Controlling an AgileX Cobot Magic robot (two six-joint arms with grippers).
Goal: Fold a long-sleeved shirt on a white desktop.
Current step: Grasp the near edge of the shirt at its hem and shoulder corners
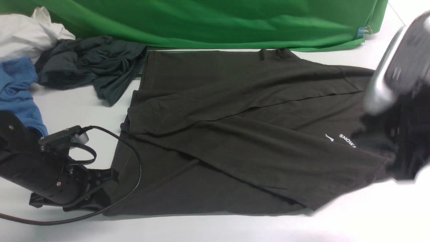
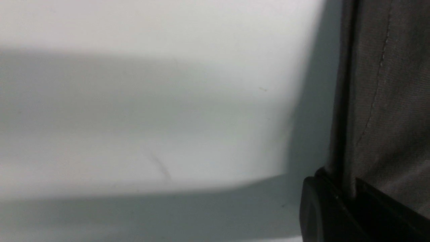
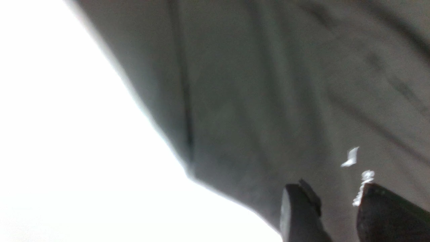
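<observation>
— Grip at the near corner looks sure: the left gripper (image 1: 104, 188), at eight o'clock of the long-sleeved shirt (image 1: 235, 141), is clamped tight on its bottom edge, low on the white desktop (image 1: 201, 230).
— And the right gripper (image 3: 339, 215)?
— At four o'clock, by the white lettering (image 1: 347, 140), jaws partway apart over the cloth. It's well above the shirt and has hold of none.
— The shirt itself?
— It lies across the middle, sleeves (image 1: 235, 97) crossed over the body. I'd say the body fold is in hand.
— Next?
— A firm pinch at both ends, then an even lift toward the green cloth (image 1: 218, 23) at twelve o'clock.
</observation>
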